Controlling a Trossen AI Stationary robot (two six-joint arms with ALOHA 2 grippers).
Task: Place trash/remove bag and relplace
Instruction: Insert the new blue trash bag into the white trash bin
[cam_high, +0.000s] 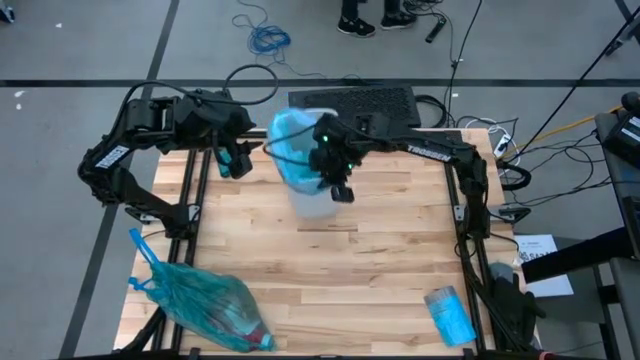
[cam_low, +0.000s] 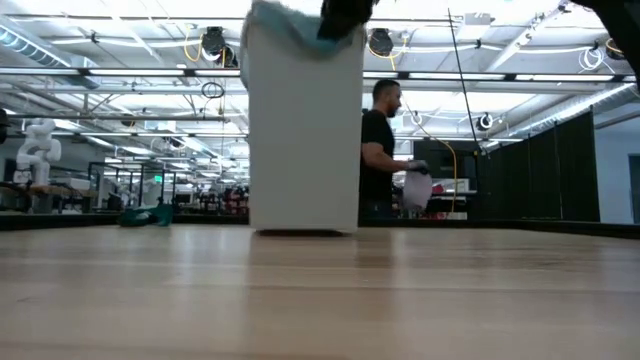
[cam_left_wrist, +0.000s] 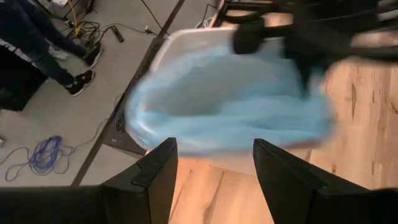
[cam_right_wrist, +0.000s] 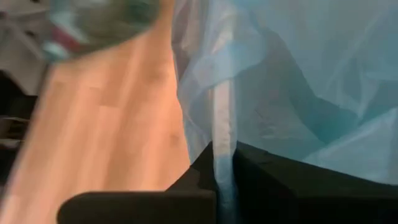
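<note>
A white bin (cam_high: 318, 200) stands upright at the table's far middle, also seen in the low view as the bin (cam_low: 305, 130). A pale blue bag (cam_high: 295, 140) lies in its mouth and over its rim. My right gripper (cam_high: 342, 192) is above the bin's near right rim, shut on the bag's film (cam_right_wrist: 261, 93). Left of the bin, my left gripper (cam_high: 235, 163) hangs open with nothing between its fingers (cam_left_wrist: 158, 168). The trash shows through a tied teal bag (cam_high: 205, 305), which lies on its side at the near left corner. My right gripper pinches a narrow gathered fold of the blue bag (cam_right_wrist: 224, 155) between its two shut fingers. It comes from above, slanting down toward the near side. The film runs up from the fingers in loose folds, with the rest of the bag on the bin.
A blue packet (cam_high: 450, 315) lies near the table's near right corner. A large black object (cam_high: 365, 103) sits just beyond the far edge behind the bin. A person (cam_low: 385, 150) stands in the room behind the table. Bare wood lies between the bin and the near edge.
</note>
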